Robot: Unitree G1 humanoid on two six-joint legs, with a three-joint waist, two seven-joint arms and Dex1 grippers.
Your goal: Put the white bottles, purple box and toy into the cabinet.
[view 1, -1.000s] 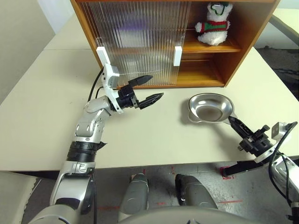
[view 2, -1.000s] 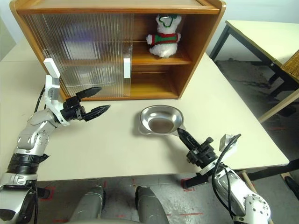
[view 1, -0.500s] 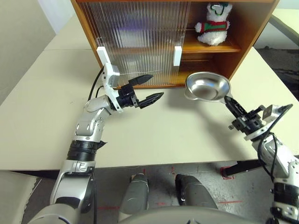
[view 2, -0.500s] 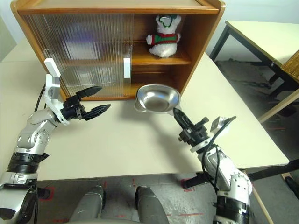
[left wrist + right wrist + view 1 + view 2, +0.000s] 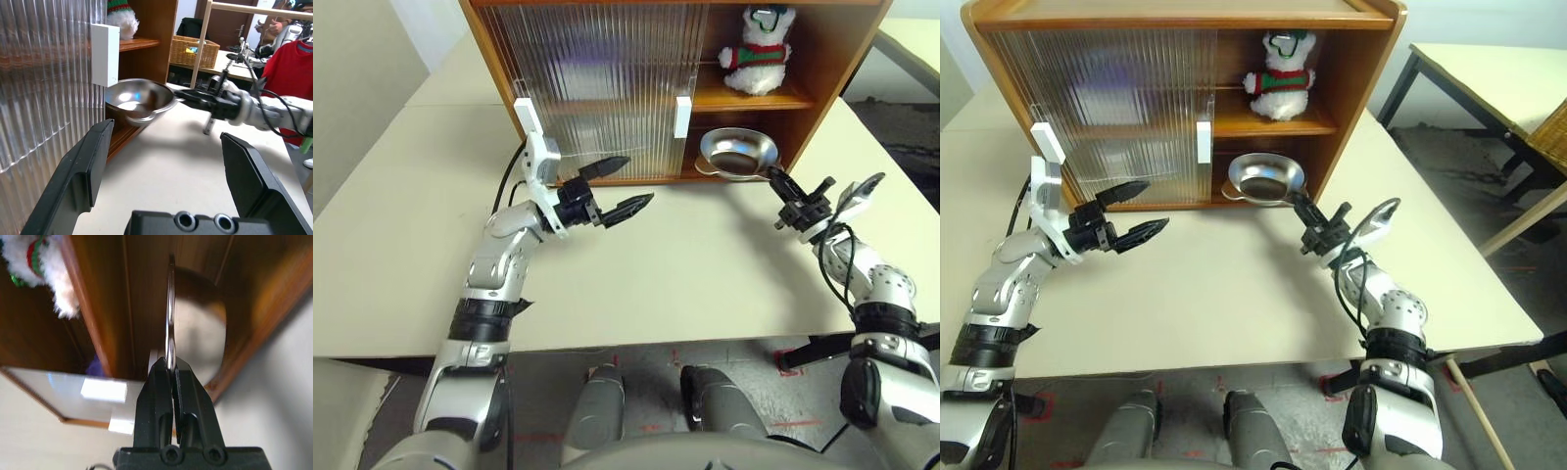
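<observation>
Right hand (image 5: 771, 173) clamped on near rim of shallow round steel bowl (image 5: 737, 149), bowl held level, mouth up, at the open right side of the large brown wooden cabinet (image 5: 830, 59), lower shelf height. Left hand (image 5: 625, 186) fingers apart, empty, over beige tabletop (image 5: 666, 264), pointing right, just in front of ribbed translucent sliding doors (image 5: 597, 78). Small white plush toy with red-and-green scarf (image 5: 759, 51) sits upright on upper right shelf, long axis vertical, facing near side.
</observation>
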